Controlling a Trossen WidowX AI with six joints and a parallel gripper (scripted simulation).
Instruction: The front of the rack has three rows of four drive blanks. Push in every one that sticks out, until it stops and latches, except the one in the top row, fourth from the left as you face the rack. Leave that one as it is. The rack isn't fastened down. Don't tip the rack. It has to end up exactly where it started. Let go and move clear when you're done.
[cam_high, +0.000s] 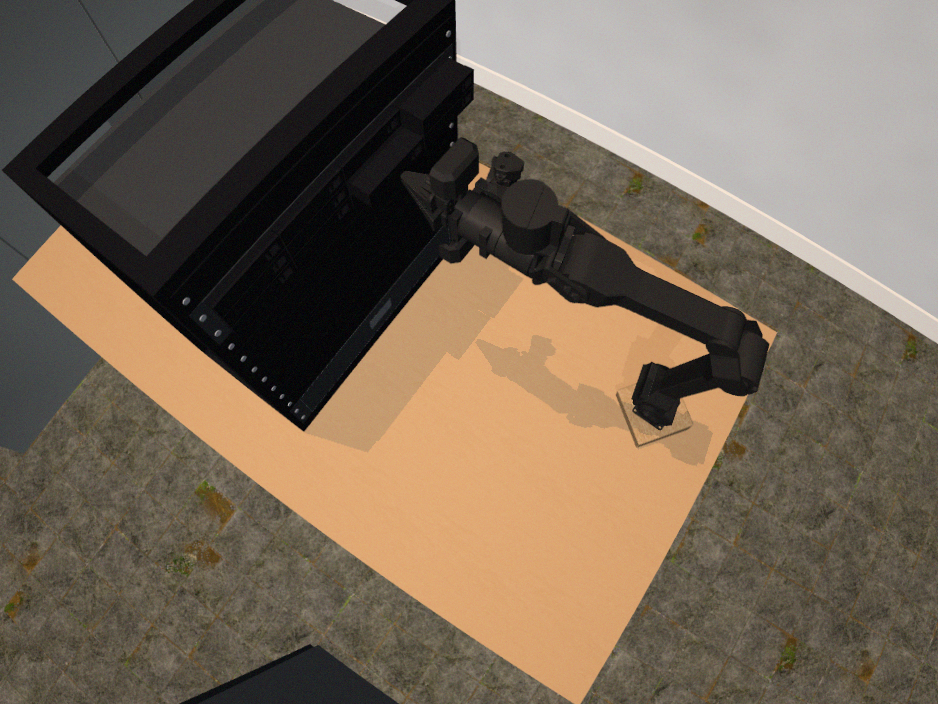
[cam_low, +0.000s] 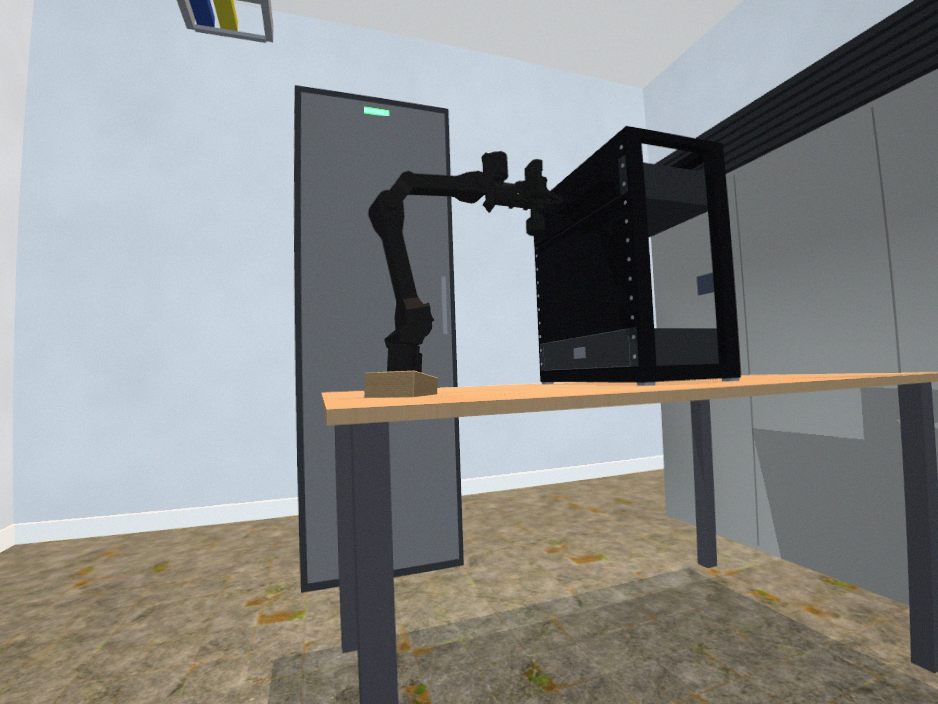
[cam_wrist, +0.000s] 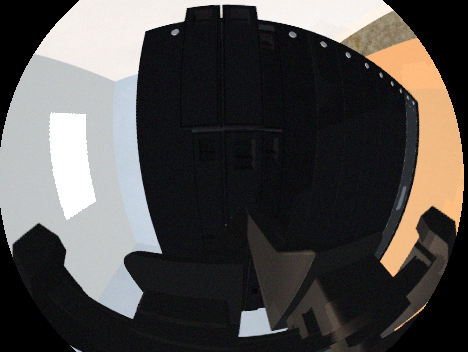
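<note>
- Seen from the top, the rack (cam_high: 227, 151) sits at the table's (cam_high: 484, 484) far-left corner; the gripper (cam_high: 415, 189), jaws together and empty, points at a protruding drive blank (cam_high: 382, 165) up top.
- Exterior: arm (cam_low: 397, 250) reaches level from its base block (cam_low: 400, 383) near the left edge, tip at the rack's upper front.
- Wrist: dark rack front (cam_wrist: 266, 142) fills the frame; individual blanks hard to tell.
</note>
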